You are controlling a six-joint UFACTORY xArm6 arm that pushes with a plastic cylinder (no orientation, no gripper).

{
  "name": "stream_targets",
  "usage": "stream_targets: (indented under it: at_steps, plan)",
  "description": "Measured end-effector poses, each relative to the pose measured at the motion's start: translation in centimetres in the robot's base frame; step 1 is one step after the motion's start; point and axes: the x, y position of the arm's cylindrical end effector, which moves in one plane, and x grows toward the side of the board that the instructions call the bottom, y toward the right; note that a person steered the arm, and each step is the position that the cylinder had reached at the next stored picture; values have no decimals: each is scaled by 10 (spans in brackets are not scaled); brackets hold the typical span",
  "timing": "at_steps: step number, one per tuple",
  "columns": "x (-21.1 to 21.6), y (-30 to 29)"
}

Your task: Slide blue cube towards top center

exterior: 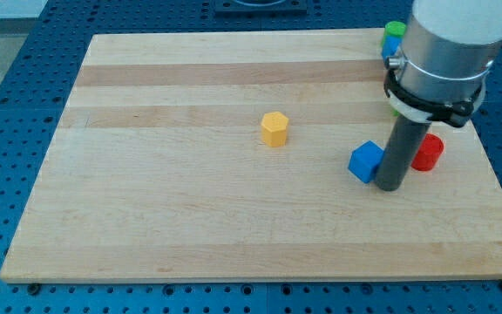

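Wooden board (pixel 190 227): my tip (pixel 389 187) beside blue cube (pixel 366 161), mid-right.

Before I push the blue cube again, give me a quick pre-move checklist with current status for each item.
1. My tip beside the blue cube: ok, at its right edge, apparently touching.
2. Tip placed to push toward top center: not ok, it sits right of the cube, not below it.
3. Path up-left clear: ok, the yellow block lies well left.
4. Red block clear of tip: ok, a gap shows between them.
5. Green block and another blue block at top right: ok, far away.
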Motion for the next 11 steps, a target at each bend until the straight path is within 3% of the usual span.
stream_targets:
  at_steps: [3, 6, 8, 11]
  plan:
    - [-33, -48]
    - [-64, -57]
    - [-109, -71]
    - [-185, -144]
